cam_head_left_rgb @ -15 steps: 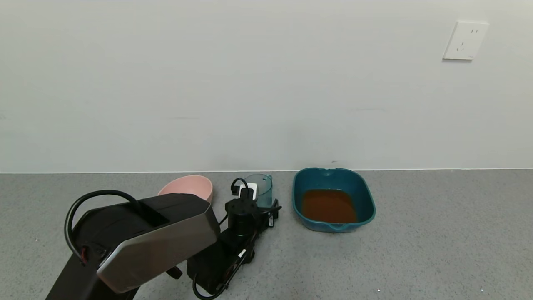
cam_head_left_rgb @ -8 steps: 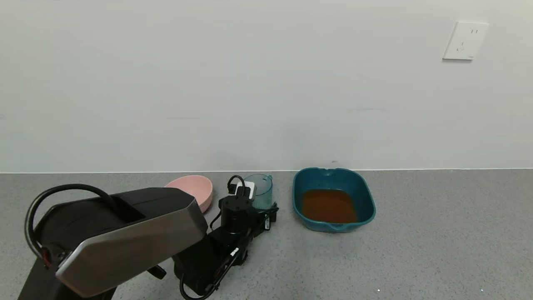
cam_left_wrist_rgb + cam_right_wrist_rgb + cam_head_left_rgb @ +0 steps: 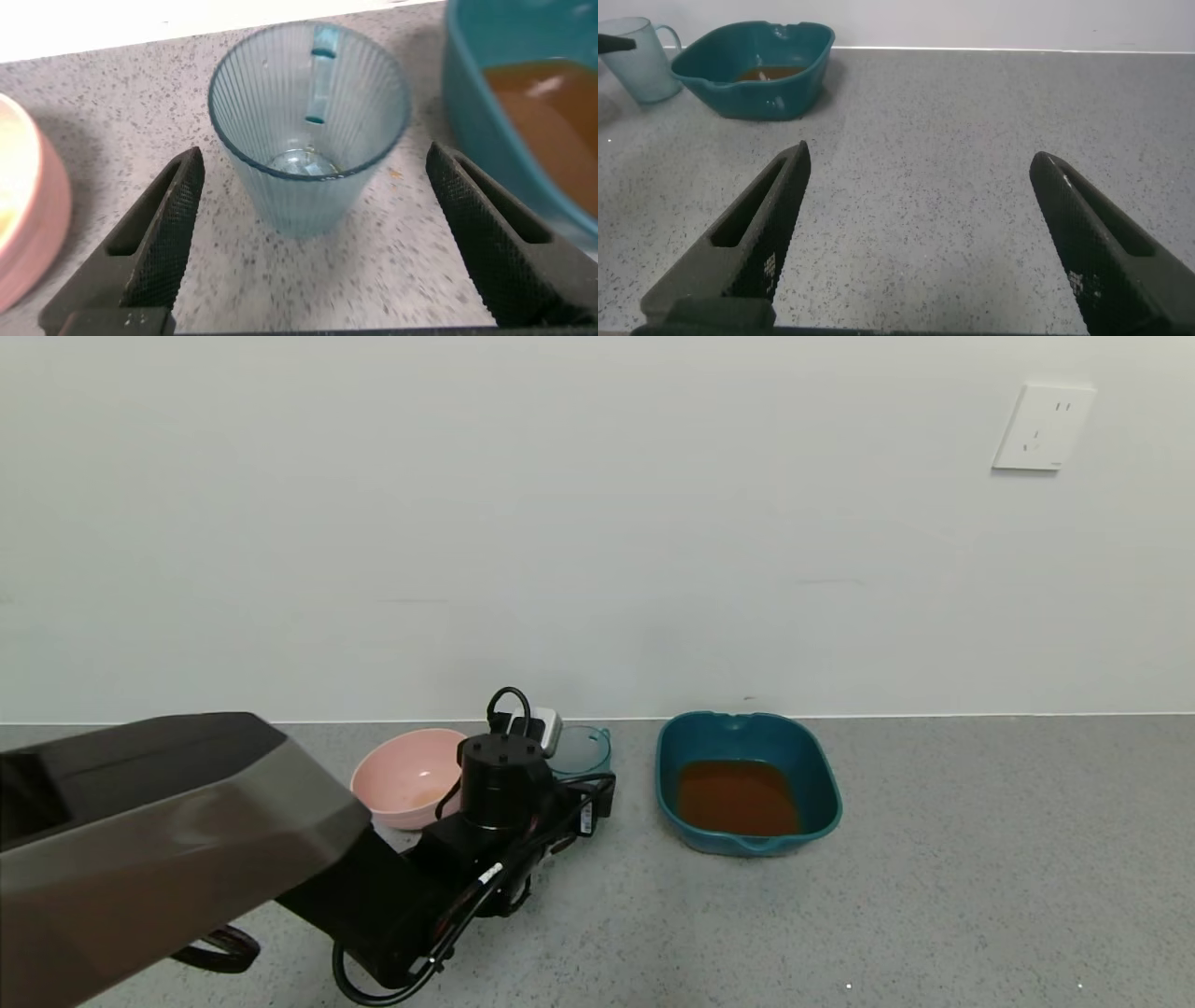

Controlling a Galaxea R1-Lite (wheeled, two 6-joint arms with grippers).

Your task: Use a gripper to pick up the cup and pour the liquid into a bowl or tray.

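The pale blue-green ribbed cup [image 3: 586,749] stands upright on the grey counter between the pink bowl and the teal dish [image 3: 822,775]. In the left wrist view the cup [image 3: 299,187] is almost empty, with a faint brownish trace at its bottom. My left gripper [image 3: 315,163] is open, one finger on each side of the cup, both apart from it. The reddish-brown liquid [image 3: 738,796] lies in the teal dish, which also shows in the left wrist view [image 3: 467,103]. My right gripper [image 3: 920,159] is open and empty over bare counter, far from the cup [image 3: 640,61].
A round pink bowl [image 3: 406,789] sits just left of the cup. The white wall runs right behind all three vessels, with a socket [image 3: 1041,427] high on the right. The left arm's big grey link [image 3: 168,840] fills the lower left.
My left arm has swung to the left and its elbow has come closer to the camera, uncovering the pink bowl. The cup and the dish have stayed put.
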